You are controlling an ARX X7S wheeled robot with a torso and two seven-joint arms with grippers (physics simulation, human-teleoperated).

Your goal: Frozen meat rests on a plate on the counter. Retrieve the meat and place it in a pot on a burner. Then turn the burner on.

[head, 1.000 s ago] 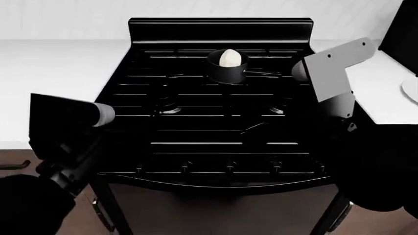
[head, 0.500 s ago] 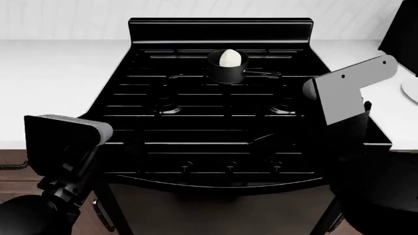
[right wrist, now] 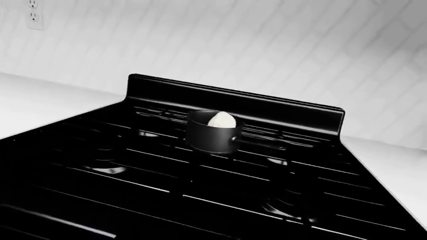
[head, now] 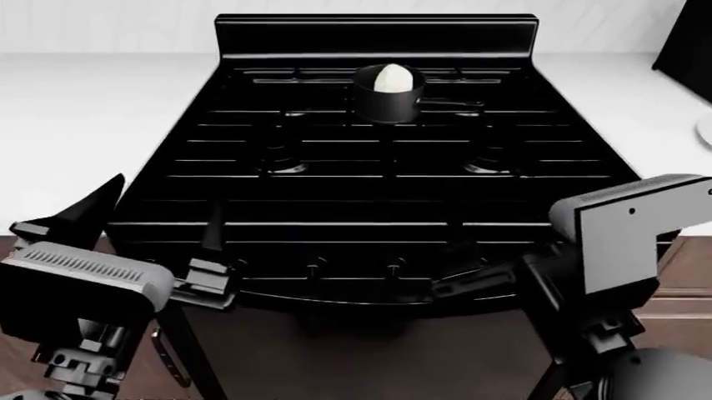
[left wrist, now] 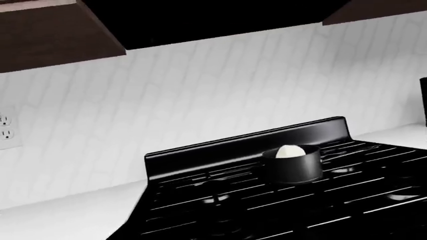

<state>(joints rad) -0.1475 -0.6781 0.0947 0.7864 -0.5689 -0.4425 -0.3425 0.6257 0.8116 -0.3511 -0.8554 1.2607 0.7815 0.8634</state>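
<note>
The creamy-white frozen meat (head: 391, 79) sits in the small dark pot (head: 386, 102) on the back middle burner of the black stove (head: 333, 179). Both also show in the left wrist view, meat (left wrist: 289, 151) in pot (left wrist: 292, 167), and in the right wrist view, meat (right wrist: 221, 119) in pot (right wrist: 212, 135). My left gripper (head: 156, 221) is open and empty at the stove's front left corner. My right gripper (head: 465, 260) is open and empty by the front right, near the knobs. Only a sliver of the plate (head: 705, 132) shows at the right edge.
White counter (head: 67, 108) lies on both sides of the stove. A row of knobs (head: 393, 268) runs along the stove's front edge. A black boxy toaster (head: 684, 42) stands at the far right. The stove's raised back panel (head: 376, 33) rises behind the pot.
Both arms have drawn back and down from over the stove to its front edge. The pot and the meat have not moved.
</note>
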